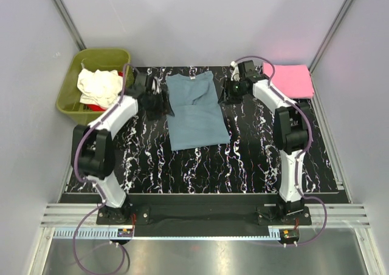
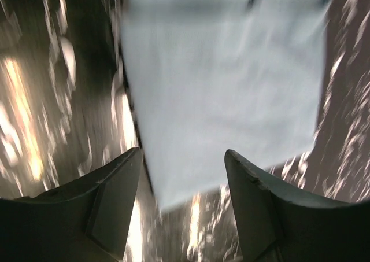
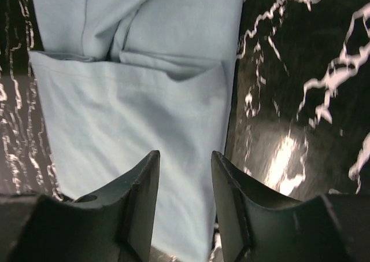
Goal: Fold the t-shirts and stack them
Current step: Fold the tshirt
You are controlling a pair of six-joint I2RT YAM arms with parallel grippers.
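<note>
The blue-grey t-shirt (image 1: 194,108) lies flat on the black marbled table, its sleeves folded in. It shows in the left wrist view (image 2: 225,82) and the right wrist view (image 3: 139,117). My left gripper (image 1: 154,102) is open and empty at the shirt's left edge (image 2: 182,158). My right gripper (image 1: 230,91) is open and empty over the shirt's right edge (image 3: 185,158). A folded pink t-shirt (image 1: 292,81) lies at the back right. The cream-white t-shirt (image 1: 99,87) is bunched in the tub over a bit of red cloth (image 1: 96,107).
The olive-green tub (image 1: 91,62) stands on the table's back left corner. White walls and metal frame posts close in the back and sides. The arm bases sit on a rail at the near edge (image 1: 200,214).
</note>
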